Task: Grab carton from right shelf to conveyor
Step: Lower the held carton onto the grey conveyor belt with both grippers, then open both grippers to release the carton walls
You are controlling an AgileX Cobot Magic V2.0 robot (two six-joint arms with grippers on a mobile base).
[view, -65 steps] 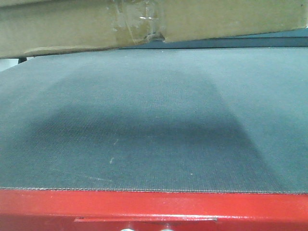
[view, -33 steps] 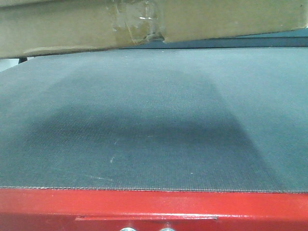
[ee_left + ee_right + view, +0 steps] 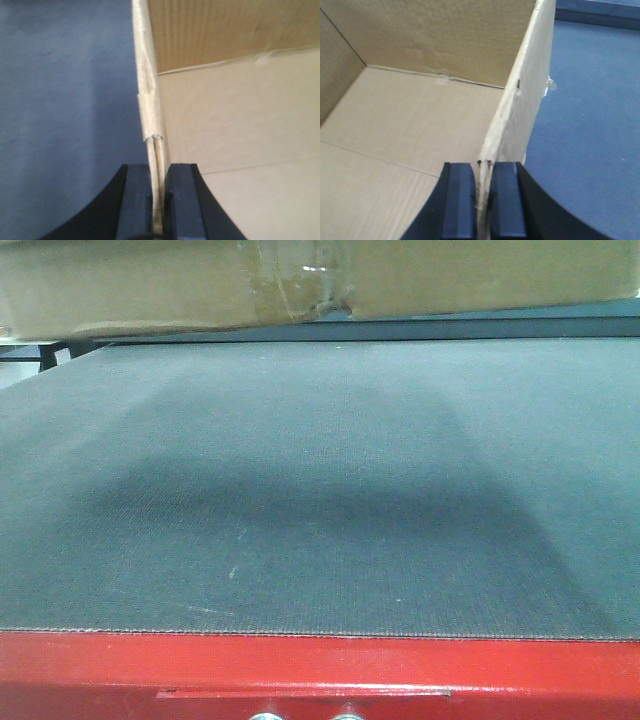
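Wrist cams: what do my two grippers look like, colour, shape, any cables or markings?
The left gripper and right gripper look alike: two matte black blocky fingers each, flat inner faces, outer edges flaring in a curve toward the base. No cables or markings show; the arms are out of view.

Table: dark grey textured conveyor belt, red frame on near edge, two silver bolts below. Broad shadow mid-belt. carton over far edge, dark gap beneath.
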